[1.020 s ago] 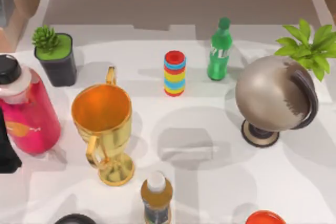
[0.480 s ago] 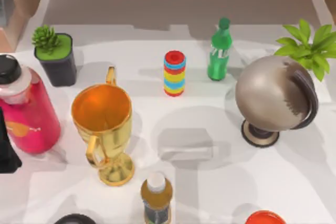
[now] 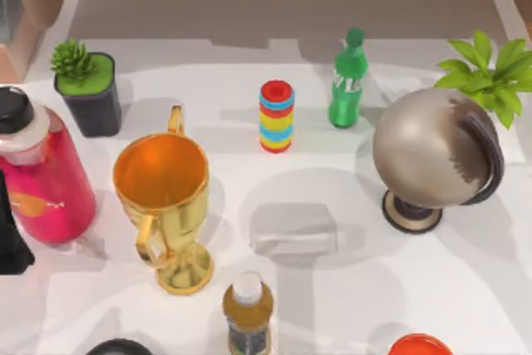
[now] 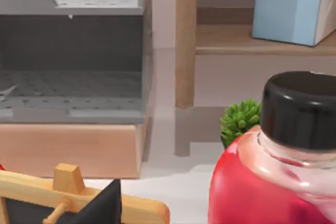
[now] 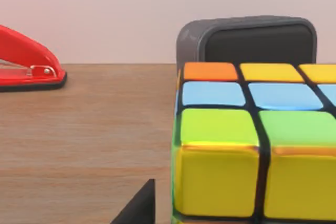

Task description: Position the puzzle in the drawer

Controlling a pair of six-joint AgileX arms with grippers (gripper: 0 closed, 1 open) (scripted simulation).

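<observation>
Next to nothing on the table has moved: the green bottle [image 3: 347,81] wobbled a touch and stands upright again, and a dark sliver has come in at the top view's far right corner. The puzzle cube [image 5: 252,145] sits on a wooden surface [image 5: 89,129], just in front of a dark grey box [image 5: 247,38] and well apart from a red stapler [image 5: 26,66]. The right gripper [image 5: 140,207] is low and just beside the cube; I cannot tell whether it is spread or closed, and nothing shows it holding the cube. The step in hand looks like the approach for the grasp. To do it well, square the gripper to two opposite flat faces, take the cube at mid-height, and lift straight up clear of the grey box. The left gripper [image 4: 105,205] waits near the pink bottle [image 4: 273,182], its state also unclear, facing a grey perforated unit [image 4: 73,77] that is probably the drawer. No writing can be read: the green bottle's label has only white marks, and the blue tissue box [image 4: 294,11] is plain.
</observation>
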